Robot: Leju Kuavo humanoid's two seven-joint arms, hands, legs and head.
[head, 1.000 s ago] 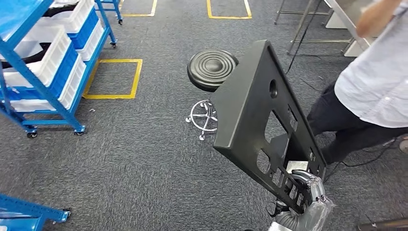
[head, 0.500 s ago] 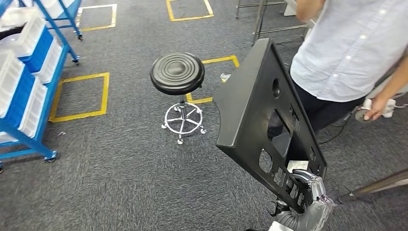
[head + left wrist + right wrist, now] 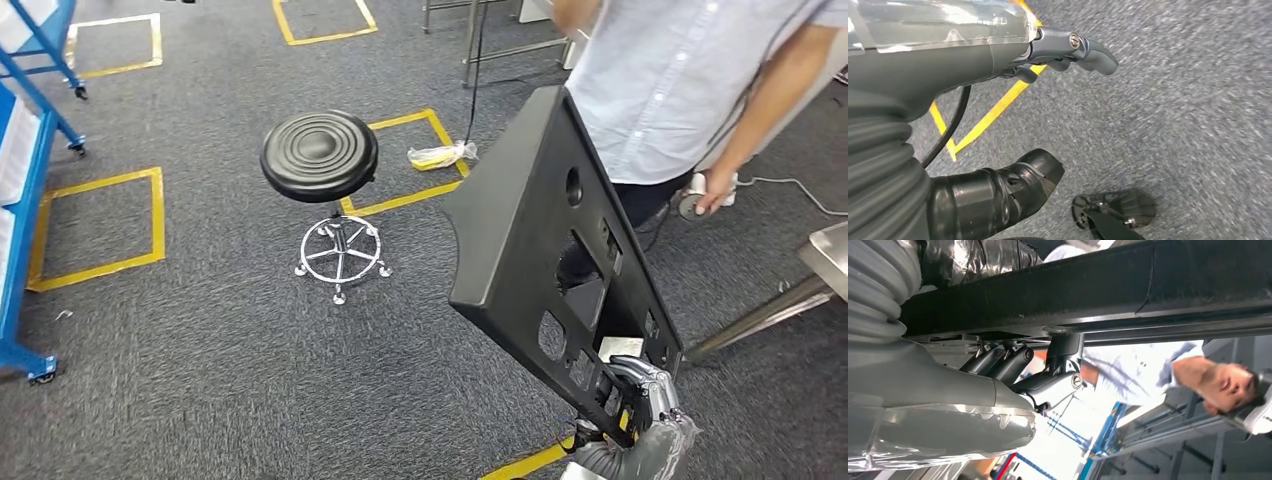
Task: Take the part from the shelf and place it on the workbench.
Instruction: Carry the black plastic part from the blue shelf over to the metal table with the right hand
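One large black moulded plastic panel [image 3: 530, 240], roughly triangular with a raised rim, is carried in my right hand [image 3: 640, 400], off the shelf and above the grey carpet [image 3: 200, 350]; my fingers [image 3: 650, 382] curl over its lower edge beside a row of small cut-outs, and in the right wrist view they hook under the panel's dark rim [image 3: 1088, 295], pinching it against the thumb; the panel stands tilted, its narrow corner uppermost, its face pierced by one round hole and several rectangular openings; my left hand [image 3: 1068, 50] hangs over the carpet with its fingers open, holding nothing. Step in hand, as I judge it: carrying the panel to the workbench, not yet set down. To do it well I should keep the grip firm near the edge, since the long panel will lever against my fingers; I should swing wide of the person in a pale blue shirt [image 3: 670, 90] standing just beyond the panel, and of the black round stool [image 3: 320, 155]; the steel table corner [image 3: 830, 255] on my right may be the workbench, though I cannot tell.
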